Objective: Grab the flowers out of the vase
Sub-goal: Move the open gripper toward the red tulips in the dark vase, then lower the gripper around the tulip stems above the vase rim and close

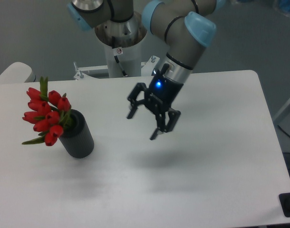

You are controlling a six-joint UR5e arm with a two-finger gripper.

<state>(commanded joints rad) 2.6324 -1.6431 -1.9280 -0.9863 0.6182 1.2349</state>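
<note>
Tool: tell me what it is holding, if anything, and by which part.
Nothing. The tool hangs open above the table, fingers spread with empty space between them. The flowers sit in the vase off to the side, untouched.

Even, cool overhead light, bright white tabletop (207,156) with mild glare, soft diffuse shadows under the hand (142,126) and beside the vase (77,140), slightly soft focus, blue LED glow, dim background
</note>
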